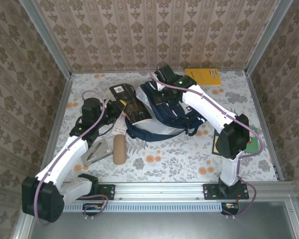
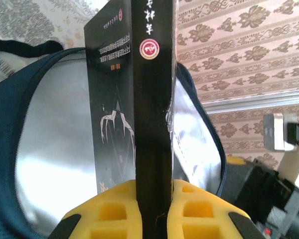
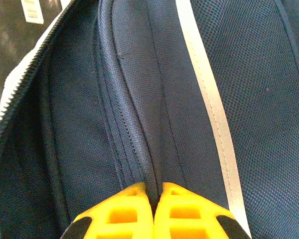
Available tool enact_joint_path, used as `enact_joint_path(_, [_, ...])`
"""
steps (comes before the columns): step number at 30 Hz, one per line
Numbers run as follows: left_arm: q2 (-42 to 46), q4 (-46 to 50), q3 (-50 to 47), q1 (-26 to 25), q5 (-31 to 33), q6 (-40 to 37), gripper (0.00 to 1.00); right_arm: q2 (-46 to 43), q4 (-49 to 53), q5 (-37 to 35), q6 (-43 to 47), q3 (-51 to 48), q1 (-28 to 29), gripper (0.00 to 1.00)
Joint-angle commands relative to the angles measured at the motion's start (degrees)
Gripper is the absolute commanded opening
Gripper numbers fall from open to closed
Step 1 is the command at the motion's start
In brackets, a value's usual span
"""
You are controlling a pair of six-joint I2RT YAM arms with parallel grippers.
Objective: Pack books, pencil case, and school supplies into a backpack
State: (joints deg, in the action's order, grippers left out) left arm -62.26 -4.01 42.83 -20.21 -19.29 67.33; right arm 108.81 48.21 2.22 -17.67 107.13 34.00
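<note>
The navy backpack (image 1: 162, 117) lies mid-table, its mouth open toward the left and showing pale silvery lining (image 2: 55, 159). My left gripper (image 1: 115, 108) is shut on the spine of a black book with fine gold pattern (image 2: 153, 99), and its yellow fingers (image 2: 199, 209) hold that book (image 1: 137, 110) edge-on at the mouth. My right gripper (image 3: 157, 191) is shut on a ridge of backpack fabric (image 3: 139, 114) beside a white stripe (image 3: 209, 109); from above it (image 1: 162, 95) sits over the bag's far side. The tan pencil case (image 1: 119, 149) and a grey angular piece (image 1: 95, 152) lie near the left arm.
An orange-yellow book (image 1: 203, 76) lies at the back right. The held dark book has a white label (image 1: 122, 91). A green book (image 1: 255, 135) pokes out by the right arm's elbow. A white packet (image 1: 121, 122) lies under the left wrist. Patterned walls close in three sides.
</note>
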Motion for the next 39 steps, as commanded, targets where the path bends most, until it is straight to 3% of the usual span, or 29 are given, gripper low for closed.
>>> enact_joint_path(1, [-3.75,-10.81,-1.33,-0.49,-0.08,2.16,0.00,-4.39,-1.69,3.10,-2.88,3.59,0.11,0.00])
enact_joint_path(10, [-12.94,-24.32,-4.60,-3.25,1.45,6.39,0.00,-3.75,-2.52,5.31,-4.55,5.14,-0.51,0.00])
enact_joint_path(15, [-14.04,-21.39,-3.59,-4.25,1.86,6.56,0.00,-3.74,-2.95,5.55,-5.53,5.30,-1.38,0.00])
enact_joint_path(27, [-0.87,-9.39,-6.65,-4.58,3.69,4.13,0.00,-3.47,-4.26,5.49,-10.36,2.47,-5.83,0.00])
enact_joint_path(39, [0.57,-8.90,-6.69,-5.38,5.47,5.22,0.00,-2.88,-3.24,5.42,-10.78,3.85,-6.00,0.00])
